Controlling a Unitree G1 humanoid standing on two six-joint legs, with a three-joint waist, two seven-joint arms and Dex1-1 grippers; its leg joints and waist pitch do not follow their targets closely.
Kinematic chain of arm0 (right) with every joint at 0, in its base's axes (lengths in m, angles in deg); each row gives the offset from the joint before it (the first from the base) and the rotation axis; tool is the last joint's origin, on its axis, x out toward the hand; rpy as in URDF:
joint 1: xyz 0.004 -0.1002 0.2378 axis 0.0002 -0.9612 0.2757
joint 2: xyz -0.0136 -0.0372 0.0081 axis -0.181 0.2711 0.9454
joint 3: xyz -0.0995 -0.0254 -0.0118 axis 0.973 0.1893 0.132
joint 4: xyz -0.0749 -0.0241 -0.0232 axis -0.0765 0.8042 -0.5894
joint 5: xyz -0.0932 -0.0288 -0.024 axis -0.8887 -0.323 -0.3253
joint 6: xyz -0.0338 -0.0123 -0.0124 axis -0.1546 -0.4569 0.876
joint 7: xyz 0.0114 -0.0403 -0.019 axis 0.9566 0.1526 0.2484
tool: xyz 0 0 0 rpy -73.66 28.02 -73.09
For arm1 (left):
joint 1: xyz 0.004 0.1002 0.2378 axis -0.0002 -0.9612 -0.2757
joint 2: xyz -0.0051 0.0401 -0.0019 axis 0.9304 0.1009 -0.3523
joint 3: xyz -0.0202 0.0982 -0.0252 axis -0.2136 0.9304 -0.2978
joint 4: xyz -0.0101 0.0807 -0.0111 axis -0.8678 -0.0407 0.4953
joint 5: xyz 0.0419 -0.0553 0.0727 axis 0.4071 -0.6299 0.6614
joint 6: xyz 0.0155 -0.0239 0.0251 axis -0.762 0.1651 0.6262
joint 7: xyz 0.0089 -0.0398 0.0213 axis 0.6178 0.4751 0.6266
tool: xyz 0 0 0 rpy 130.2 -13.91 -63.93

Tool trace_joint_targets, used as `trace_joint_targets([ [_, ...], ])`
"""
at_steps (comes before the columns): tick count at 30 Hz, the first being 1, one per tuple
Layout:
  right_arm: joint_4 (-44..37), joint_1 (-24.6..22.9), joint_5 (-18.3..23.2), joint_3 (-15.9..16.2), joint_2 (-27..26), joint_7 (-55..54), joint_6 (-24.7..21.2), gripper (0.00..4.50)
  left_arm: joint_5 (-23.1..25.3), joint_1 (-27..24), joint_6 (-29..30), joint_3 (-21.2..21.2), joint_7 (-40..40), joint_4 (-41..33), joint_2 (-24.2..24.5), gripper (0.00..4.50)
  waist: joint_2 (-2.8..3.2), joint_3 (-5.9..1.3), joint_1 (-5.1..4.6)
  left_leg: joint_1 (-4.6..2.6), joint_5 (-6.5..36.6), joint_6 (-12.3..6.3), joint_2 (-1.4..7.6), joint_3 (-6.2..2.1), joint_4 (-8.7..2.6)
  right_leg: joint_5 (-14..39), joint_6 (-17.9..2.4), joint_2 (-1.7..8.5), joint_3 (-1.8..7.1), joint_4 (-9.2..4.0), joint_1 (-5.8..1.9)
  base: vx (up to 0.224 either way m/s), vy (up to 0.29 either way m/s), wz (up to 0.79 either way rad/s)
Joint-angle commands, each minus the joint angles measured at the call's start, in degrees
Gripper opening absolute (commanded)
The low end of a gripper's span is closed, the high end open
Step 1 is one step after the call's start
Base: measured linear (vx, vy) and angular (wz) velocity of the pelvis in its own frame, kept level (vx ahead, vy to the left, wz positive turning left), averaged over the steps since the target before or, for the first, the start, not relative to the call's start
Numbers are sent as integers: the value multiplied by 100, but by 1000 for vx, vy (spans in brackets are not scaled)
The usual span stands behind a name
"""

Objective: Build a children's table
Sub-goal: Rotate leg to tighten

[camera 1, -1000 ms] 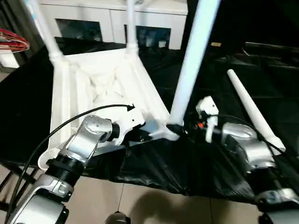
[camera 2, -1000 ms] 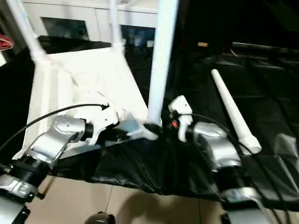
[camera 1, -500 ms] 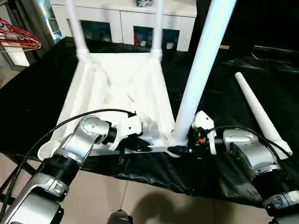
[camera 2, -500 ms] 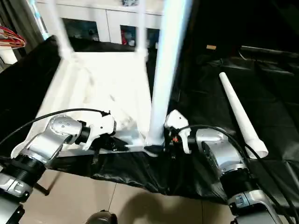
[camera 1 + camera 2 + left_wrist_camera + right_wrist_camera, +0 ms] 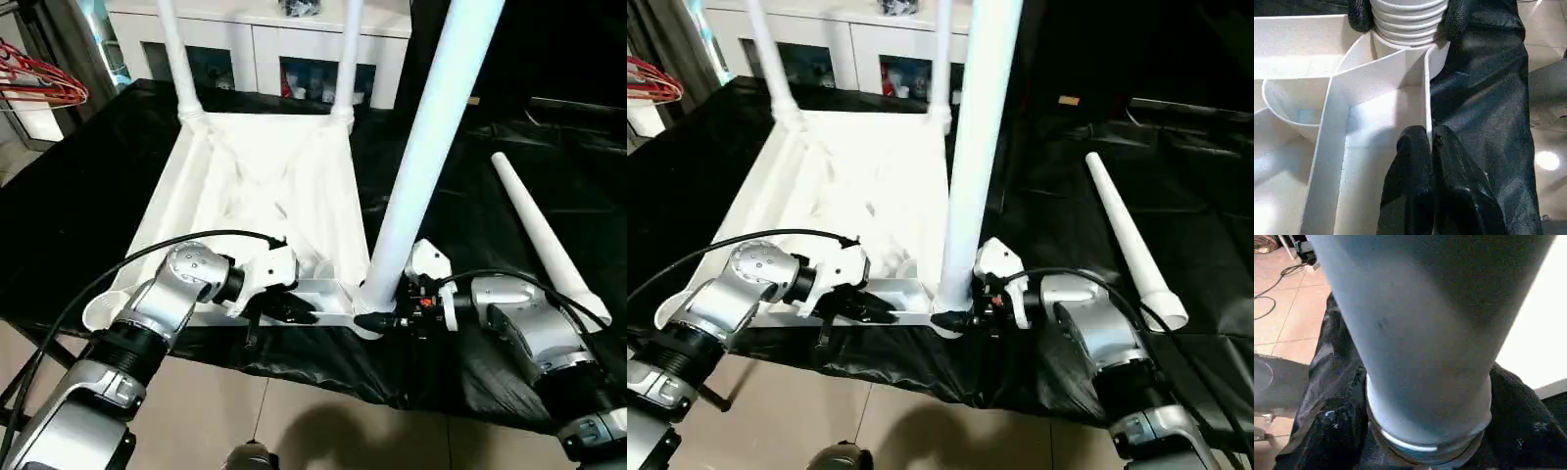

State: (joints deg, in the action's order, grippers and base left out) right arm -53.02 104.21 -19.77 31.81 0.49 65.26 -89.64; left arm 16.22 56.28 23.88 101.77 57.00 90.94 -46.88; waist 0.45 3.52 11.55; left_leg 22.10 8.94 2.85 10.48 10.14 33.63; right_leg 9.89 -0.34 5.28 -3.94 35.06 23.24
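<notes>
tabletop upside down, three legs standing in it

tabletop (image 5: 265,196) of white plastic lies upside down on a table under a black cloth (image 5: 88,196), its ribbed underside facing up. thin raised walls cross the hollow in diagonals and run along the rim, and the corners end in rounded sockets. an empty socket (image 5: 103,311) shows at the near left corner. two slim white legs (image 5: 174,59) stand upright in the far corners, each widening into a ringed collar where it meets the plastic. a third leg (image 5: 426,157), thick in the picture because it is close to the head camera, rises from the near right corner; its base is a stack of smooth ridges seated in the socket. the fourth leg (image 5: 544,235) lies loose on the cloth to the right, well apart from the tabletop, its flared end toward the robot.

left gripper (image 5: 1430,147) is pinched shut on the thin near rim wall, one black finger either side. right gripper (image 5: 965,318) grips the base of the near right leg, its black fingers (image 5: 1359,14) pressed on both sides of the ridged collar.

a white cabinet (image 5: 274,49) with glass doors stands behind, red hangers (image 5: 39,83) at far left, tiled floor (image 5: 294,421) below.
</notes>
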Motion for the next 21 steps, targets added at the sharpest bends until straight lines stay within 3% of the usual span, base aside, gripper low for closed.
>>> trace_joint_targets([
  [1,-119,-157,170,56,-168,6,-141,282,-51,278,-24,-53,-266,11,-217,0,58,-422,-35,-157,2088,79,301,-108,-444,1490,-1260,378,253,-421,-234,0,0,0],
  [8,16,-341,266,-360,-649,-920,-81,281,-90,276,202,-336,-948,183,-553,0,33,-416,-78,-151,2186,149,286,-131,-465,1917,-1100,412,248,-473,-237,0,0,0],
  [11,505,-275,219,-802,-1231,-2184,-20,281,34,259,360,-448,-1706,243,-849,0,43,-416,-127,-137,2150,194,283,-148,-480,2001,-1048,418,246,-477,-229,0,0,0],
  [12,661,-247,156,-892,-1395,-2536,62,281,54,260,433,-493,-1952,254,-969,0,35,-408,-203,-146,2247,251,272,-147,-481,2104,-1030,419,239,-496,-211,0,0,0],
  [15,822,-204,96,-972,-1547,-2891,133,281,74,265,513,-535,-2182,257,-1085,0,32,-420,-292,-125,2132,202,257,-146,-480,1952,-1010,401,235,-496,-241,0,0,0],
  [16,1173,-70,-8,-1134,-1808,-3588,246,281,134,278,624,-622,-2652,266,-1303,0,69,-423,-304,-121,2101,211,263,-148,-480,1874,-1034,404,241,-479,-235,0,0,0],
  [18,1581,131,-54,-1316,-2112,-4274,379,281,199,253,693,-680,-3111,237,-1560,0,49,-421,-382,-123,2081,225,248,-139,-476,1890,-1068,404,229,-487,-231,0,0,0],
  [21,1761,261,-51,-1399,-2276,-4457,545,281,281,155,606,-573,-3179,177,-1655,0,58,-430,-398,-127,2017,133,244,-128,-470,1823,-989,377,239,-512,-232,0,0,0],
])
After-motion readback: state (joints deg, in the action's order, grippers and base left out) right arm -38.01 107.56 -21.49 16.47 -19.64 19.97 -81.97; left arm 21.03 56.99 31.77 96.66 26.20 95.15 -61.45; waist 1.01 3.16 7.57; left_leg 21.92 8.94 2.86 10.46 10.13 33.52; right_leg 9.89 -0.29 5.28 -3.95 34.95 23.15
